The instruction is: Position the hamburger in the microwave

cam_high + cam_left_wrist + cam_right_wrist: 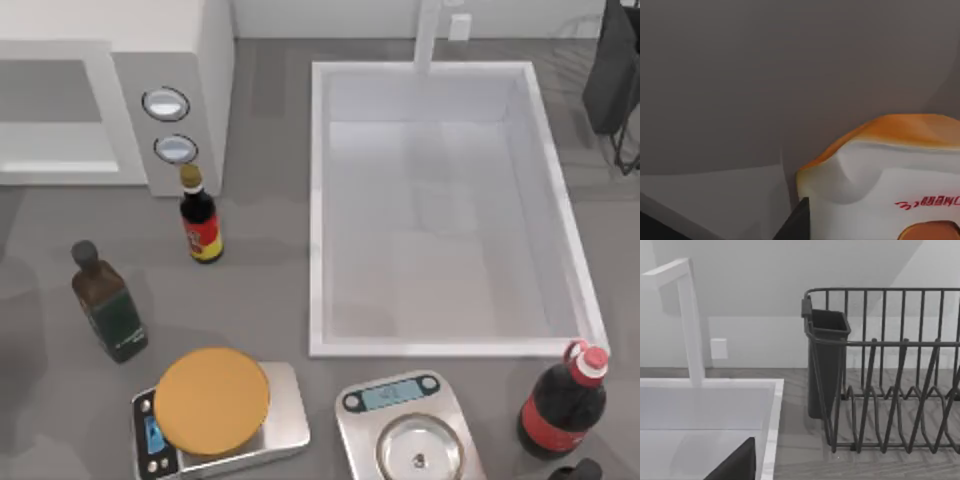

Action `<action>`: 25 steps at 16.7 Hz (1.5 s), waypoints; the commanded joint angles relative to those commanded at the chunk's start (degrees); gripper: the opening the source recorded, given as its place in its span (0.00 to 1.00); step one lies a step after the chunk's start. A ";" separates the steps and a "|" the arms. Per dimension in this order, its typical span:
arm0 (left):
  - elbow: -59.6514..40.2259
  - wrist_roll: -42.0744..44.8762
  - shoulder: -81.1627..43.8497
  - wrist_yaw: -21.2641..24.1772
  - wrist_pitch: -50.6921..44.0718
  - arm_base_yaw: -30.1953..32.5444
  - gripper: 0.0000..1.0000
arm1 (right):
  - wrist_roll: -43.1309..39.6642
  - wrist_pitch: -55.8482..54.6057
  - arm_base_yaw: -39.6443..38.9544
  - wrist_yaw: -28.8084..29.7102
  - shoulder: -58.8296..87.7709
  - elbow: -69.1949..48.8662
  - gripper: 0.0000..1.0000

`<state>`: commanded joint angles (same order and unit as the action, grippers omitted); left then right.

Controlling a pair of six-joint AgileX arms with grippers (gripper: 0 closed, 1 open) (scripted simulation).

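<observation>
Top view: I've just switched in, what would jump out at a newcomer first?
The big white sink basin takes up the table's right half, with the microwave at the far left corner. Nearer the front, a flat orange disc lies on a kitchen scale, beside a second scale with a bare pan.

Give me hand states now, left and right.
Left hand: cannot be told; its wrist camera looks at a white packaged item with an orange-brown top.
Right hand: cannot be told; its wrist camera faces the sink and dish rack.
</observation>
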<state>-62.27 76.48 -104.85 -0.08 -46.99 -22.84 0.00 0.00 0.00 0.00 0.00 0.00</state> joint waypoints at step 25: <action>4.76 0.59 -5.04 0.05 9.80 -0.48 0.00 | 0.00 0.00 0.00 0.00 0.00 0.00 1.00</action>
<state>-57.51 77.07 -109.89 -0.03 -37.19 -23.32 0.00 0.00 0.00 0.00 0.00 0.00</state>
